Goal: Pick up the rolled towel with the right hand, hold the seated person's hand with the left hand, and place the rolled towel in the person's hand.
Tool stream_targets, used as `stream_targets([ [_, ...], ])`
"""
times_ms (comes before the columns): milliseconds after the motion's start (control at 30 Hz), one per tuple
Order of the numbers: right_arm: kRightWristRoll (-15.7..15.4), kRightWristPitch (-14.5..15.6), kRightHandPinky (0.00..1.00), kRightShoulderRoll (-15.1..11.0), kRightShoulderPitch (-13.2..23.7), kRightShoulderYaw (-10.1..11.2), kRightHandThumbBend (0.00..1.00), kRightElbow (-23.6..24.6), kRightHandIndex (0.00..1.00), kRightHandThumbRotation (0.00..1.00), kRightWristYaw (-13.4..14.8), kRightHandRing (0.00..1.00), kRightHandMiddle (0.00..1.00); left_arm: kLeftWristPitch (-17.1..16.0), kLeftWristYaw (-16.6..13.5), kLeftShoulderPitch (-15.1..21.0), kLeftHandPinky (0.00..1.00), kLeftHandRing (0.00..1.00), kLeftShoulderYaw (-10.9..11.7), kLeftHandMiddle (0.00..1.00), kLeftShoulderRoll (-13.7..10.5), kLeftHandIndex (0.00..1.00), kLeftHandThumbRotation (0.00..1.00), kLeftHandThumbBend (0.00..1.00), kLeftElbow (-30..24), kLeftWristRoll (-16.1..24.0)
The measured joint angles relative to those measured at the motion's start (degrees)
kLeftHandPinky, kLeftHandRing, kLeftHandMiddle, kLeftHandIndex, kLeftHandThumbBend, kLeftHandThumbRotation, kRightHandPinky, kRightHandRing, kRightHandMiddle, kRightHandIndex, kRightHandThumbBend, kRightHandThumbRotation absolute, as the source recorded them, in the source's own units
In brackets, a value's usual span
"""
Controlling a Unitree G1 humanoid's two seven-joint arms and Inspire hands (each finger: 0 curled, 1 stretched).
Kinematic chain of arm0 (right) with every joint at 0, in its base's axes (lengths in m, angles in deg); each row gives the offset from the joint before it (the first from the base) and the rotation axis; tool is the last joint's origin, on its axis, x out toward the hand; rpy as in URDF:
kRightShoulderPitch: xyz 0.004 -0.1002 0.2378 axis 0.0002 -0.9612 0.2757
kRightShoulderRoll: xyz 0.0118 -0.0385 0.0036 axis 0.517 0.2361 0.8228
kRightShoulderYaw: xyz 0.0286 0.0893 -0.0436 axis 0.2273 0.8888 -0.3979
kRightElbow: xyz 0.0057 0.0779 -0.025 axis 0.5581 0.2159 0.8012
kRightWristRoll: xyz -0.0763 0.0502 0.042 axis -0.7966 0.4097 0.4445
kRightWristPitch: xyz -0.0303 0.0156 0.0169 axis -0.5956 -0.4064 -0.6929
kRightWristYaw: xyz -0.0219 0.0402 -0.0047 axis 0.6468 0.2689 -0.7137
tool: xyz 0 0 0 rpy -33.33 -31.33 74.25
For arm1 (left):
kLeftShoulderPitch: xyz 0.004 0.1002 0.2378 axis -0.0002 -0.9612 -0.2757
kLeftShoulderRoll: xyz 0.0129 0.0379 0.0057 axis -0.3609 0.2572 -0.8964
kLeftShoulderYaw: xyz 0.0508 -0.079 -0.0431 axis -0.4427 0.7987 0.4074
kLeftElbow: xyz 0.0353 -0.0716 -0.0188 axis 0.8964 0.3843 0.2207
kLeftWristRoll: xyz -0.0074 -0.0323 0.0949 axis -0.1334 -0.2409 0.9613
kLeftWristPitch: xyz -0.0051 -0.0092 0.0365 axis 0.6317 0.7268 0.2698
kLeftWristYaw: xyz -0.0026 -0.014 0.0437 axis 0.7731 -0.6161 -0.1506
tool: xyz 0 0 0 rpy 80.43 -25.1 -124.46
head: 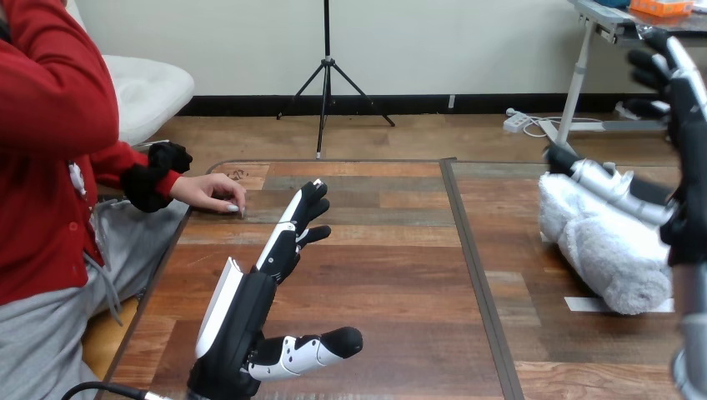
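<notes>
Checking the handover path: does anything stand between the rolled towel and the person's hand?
Only the robot's own left hand, open with straight fingers, raised over the table between the rolled towel at the right and the person's hand at its left edge. No other object lies on that stretch.

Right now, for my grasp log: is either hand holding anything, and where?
Nothing is held. The left hand is open, apart from the person's hand. The right hand is open by the rolled towel, fingers not closed on it.
</notes>
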State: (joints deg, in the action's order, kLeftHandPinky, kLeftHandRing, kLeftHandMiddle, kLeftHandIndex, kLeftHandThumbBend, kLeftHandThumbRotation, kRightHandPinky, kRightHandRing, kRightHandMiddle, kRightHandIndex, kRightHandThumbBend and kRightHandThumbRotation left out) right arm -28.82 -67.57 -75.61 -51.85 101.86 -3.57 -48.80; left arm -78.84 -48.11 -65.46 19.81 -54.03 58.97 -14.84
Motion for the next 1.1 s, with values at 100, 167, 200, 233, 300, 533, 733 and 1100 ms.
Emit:
stream_targets([
  [100, -0.3, 3.2, 0.75, -1.3, 1.2, 0.1, 1.00, 0.0, 0.94, 0.51, 0.0, 0.88, 0.88, 0.0, 0.0, 0.0, 0.85, 0.94, 0.0, 0.96, 0.0, 0.97, 0.70, 1.00, 0.0, 0.0],
  [167, -0.6, 5.2, 0.75, -2.1, 2.1, 0.1, 1.00, -0.1, 0.94, 0.52, -0.1, 0.88, 0.89, 0.0, 0.0, 0.0, 0.85, 0.94, 0.0, 0.96, 0.0, 0.97, 0.70, 1.00, 0.0, 0.0],
  [200, -0.7, 6.1, 0.74, -2.5, 2.4, 0.1, 1.00, -0.1, 0.94, 0.52, -0.1, 0.88, 0.89, 0.0, 0.0, 0.0, 0.85, 0.93, 0.0, 0.96, 0.0, 0.97, 0.70, 1.00, 0.0, 0.0],
  [233, -0.9, 7.0, 0.74, -2.9, 2.9, 0.1, 1.00, -0.2, 0.94, 0.52, -0.1, 0.88, 0.89, 0.0, 0.0, 0.0, 0.85, 0.93, 0.0, 0.96, 0.0, 0.97, 0.71, 1.00, 0.0, 0.1],
  [300, -1.4, 8.7, 0.74, -3.8, 3.8, 0.1, 1.00, -0.5, 0.94, 0.53, -0.2, 0.88, 0.89, 0.0, -0.1, 0.0, 0.85, 0.93, 0.0, 0.96, 0.0, 0.97, 0.71, 1.00, 0.0, 0.2],
  [533, -2.3, 12.7, 0.74, -7.4, 7.4, -0.3, 1.00, -3.4, 0.95, 0.55, -1.3, 0.88, 0.91, 0.0, -0.4, 0.0, 0.84, 0.93, 0.2, 0.96, 0.1, 0.97, 0.72, 1.00, 0.0, 1.2],
  [733, -3.1, 16.4, 0.74, -10.0, 11.1, -1.0, 1.00, -7.1, 0.96, 0.58, -2.4, 0.88, 0.92, 0.0, -0.6, 0.0, 0.84, 0.93, 0.3, 0.96, 0.2, 0.97, 0.72, 1.00, 0.0, 1.6],
  [1100, -4.6, 22.1, 0.66, -13.4, 18.5, -3.0, 1.00, -17.5, 0.95, 0.57, -4.3, 0.84, 0.92, 0.0, -0.8, -0.1, 0.85, 0.93, 0.3, 0.96, 0.3, 0.97, 0.71, 1.00, 0.0, 1.7],
])
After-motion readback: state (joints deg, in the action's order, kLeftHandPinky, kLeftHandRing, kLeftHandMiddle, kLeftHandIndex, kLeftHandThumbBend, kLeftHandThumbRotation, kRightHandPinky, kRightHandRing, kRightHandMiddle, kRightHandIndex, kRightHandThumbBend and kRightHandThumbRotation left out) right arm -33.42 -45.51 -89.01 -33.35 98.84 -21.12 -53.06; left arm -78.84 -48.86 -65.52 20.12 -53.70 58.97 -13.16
